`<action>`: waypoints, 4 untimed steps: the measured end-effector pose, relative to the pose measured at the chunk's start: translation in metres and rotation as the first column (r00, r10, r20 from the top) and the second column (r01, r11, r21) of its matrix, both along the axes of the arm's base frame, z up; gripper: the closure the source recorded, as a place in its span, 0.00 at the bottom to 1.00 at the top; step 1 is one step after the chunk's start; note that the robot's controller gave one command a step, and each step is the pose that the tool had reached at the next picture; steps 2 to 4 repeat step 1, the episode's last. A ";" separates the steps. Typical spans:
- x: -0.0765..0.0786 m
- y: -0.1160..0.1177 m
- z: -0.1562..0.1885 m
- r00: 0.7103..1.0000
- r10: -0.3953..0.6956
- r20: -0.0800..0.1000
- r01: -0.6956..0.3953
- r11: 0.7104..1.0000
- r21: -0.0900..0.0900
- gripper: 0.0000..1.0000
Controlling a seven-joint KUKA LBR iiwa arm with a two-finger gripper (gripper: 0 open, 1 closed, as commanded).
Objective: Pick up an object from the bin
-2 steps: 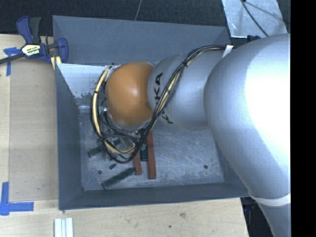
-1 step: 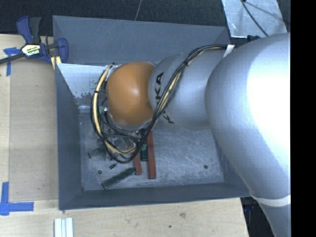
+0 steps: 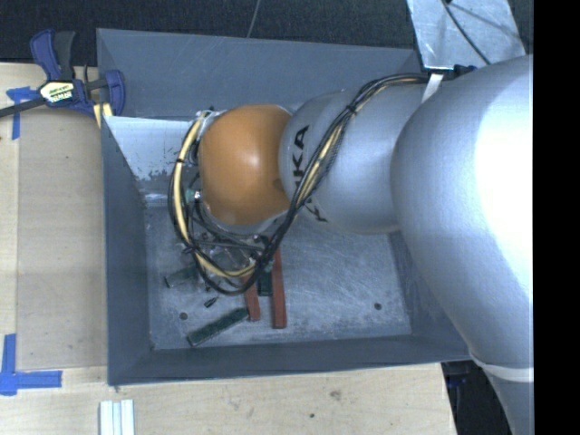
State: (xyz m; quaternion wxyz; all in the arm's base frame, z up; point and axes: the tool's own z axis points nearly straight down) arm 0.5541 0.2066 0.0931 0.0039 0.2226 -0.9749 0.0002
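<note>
My gripper point(image 3: 237, 259) is low in the bin's left half, and only a dark part of its body shows among cables under the arm's wrist. Just below and right of it lies a long reddish-brown stick point(image 3: 279, 299), pointing toward the front wall. A shorter brown piece point(image 3: 252, 309) lies beside the stick on its left. A flat dark green strip point(image 3: 217, 326) rests at an angle near the front wall, left of both. What sits directly beneath the gripper is hidden.
Small dark bits lie on the floor left of the gripper: one point(image 3: 174, 280) by the left wall, another point(image 3: 210, 302) nearer the green strip. The arm covers the bin's back and right side. A speck point(image 3: 377, 307) lies on the right floor.
</note>
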 end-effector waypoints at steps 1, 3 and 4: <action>0.002 0.001 0.020 1.000 0.000 0.008 0.000 1.000 0.003 1.00; 0.002 0.001 0.020 1.000 0.000 0.008 0.000 1.000 0.003 1.00; 0.002 0.001 0.020 1.000 0.000 0.008 0.000 1.000 0.003 1.00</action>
